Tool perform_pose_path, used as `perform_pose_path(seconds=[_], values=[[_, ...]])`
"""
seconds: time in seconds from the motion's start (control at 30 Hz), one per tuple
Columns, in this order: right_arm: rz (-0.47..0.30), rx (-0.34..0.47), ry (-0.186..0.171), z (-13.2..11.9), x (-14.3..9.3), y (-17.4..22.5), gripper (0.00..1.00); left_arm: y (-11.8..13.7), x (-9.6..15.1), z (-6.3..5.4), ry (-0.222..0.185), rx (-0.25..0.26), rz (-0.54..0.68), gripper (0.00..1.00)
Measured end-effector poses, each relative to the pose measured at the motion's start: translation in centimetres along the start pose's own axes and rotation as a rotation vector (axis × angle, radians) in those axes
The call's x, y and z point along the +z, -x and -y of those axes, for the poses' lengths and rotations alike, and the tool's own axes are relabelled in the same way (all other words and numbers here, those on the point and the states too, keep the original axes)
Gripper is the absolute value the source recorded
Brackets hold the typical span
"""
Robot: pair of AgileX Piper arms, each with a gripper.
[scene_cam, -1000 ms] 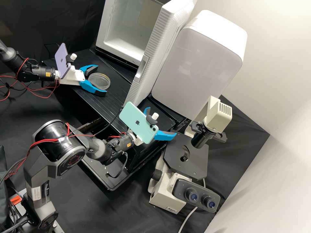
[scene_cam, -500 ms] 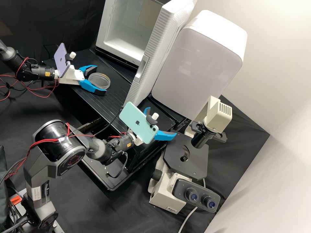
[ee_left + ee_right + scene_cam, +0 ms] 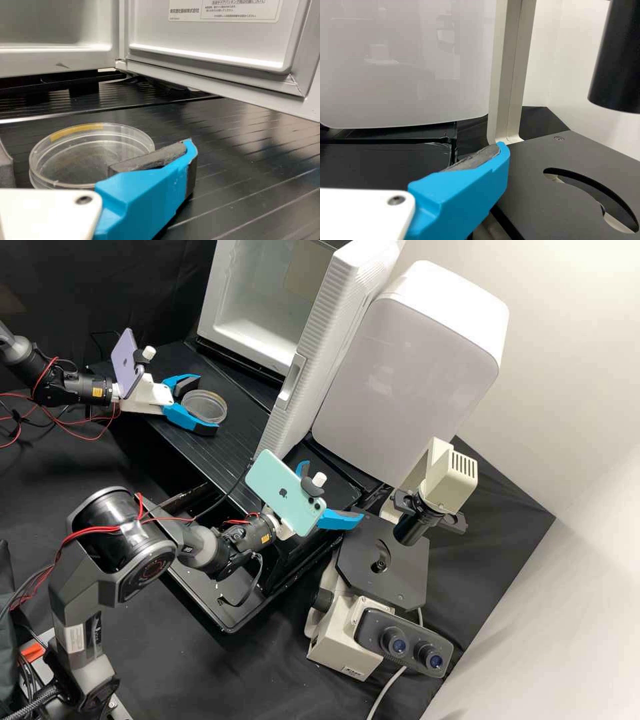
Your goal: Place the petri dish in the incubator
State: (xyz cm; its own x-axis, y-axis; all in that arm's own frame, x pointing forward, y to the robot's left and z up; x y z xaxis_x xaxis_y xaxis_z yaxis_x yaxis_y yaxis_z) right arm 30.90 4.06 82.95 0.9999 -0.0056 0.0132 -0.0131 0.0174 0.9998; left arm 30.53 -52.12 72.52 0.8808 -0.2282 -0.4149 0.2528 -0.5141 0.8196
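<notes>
Black ribbed bench (image 3: 223, 453) before the open incubator (image 3: 257, 287): petri dish (image 3: 209, 409) lies flat, outside the chamber. Left claw (image 3: 205, 405) spread wide, a finger either side of it, staged for the grab, I judge. Right claw (image 3: 332, 497) open, idle by the microscope (image 3: 380, 573).

A white label (image 3: 225, 9) with rows of small dark print sits on the inner face of the incubator door (image 3: 215, 37), too fine to read; nearer the camera than the incubator (image 3: 267, 307), a mint phone (image 3: 283, 492) bears a dark logo mark; a printed sticker (image 3: 79, 639) on the right arm (image 3: 107, 553) base is illegible.
</notes>
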Motion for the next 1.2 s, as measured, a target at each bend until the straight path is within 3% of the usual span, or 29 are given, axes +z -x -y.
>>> perform_pose_path(seconds=[1.2], values=[[0.0, 0.0, 0.0, 0.0, 0.0, 0.0, 1.0, 0.01, 0.02, -0.03, 0.0, 0.005, 0.002, 0.0]])
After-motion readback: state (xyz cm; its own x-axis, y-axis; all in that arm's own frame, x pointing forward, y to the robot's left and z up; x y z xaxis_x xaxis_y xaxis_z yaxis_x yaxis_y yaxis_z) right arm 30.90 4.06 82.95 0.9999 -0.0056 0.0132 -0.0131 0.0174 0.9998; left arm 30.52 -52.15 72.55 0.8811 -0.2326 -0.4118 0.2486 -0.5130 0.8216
